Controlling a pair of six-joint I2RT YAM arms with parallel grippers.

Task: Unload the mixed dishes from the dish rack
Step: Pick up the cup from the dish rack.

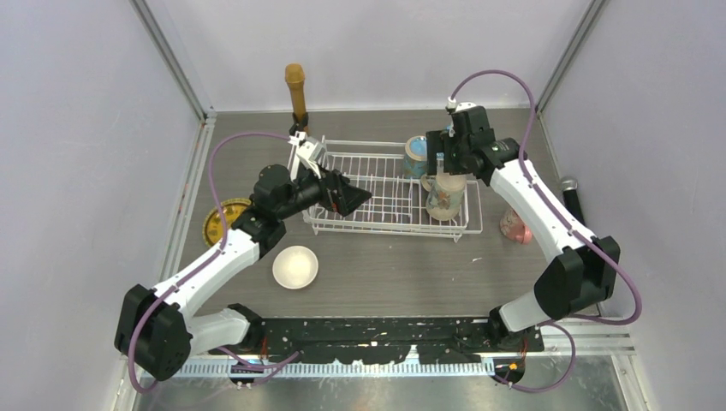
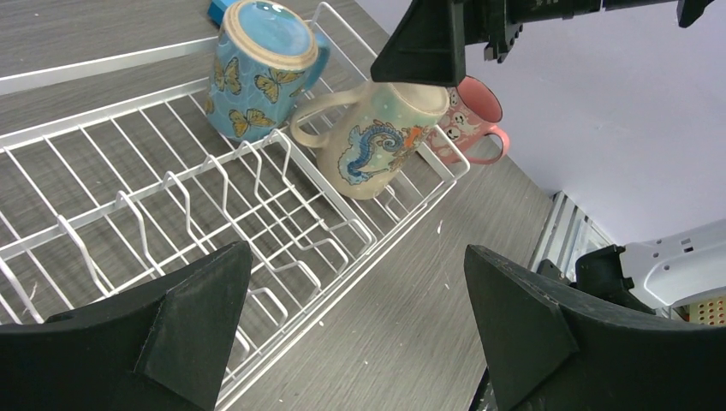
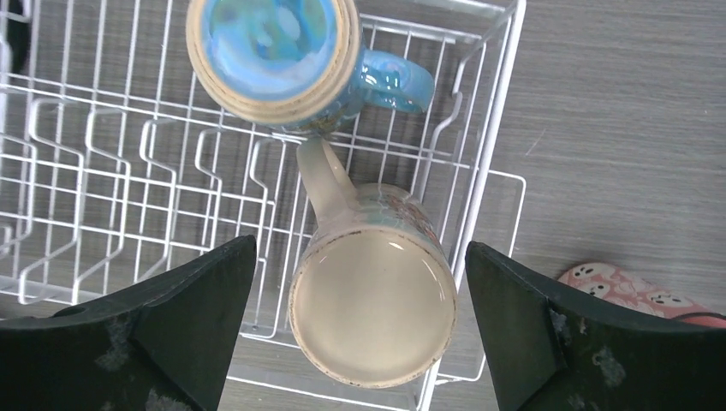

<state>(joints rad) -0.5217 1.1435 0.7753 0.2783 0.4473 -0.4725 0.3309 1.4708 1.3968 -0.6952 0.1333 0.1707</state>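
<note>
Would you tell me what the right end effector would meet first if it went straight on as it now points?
Most likely the cream mug in the dish rack, which sits centred ahead of the open right end effector; its distance is unclear.

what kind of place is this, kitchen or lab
Likely a robot test cell, not a kitchen: plain walls box in a table, with the left arm and right arm bolted at its edge and a dish rack on it.
</note>
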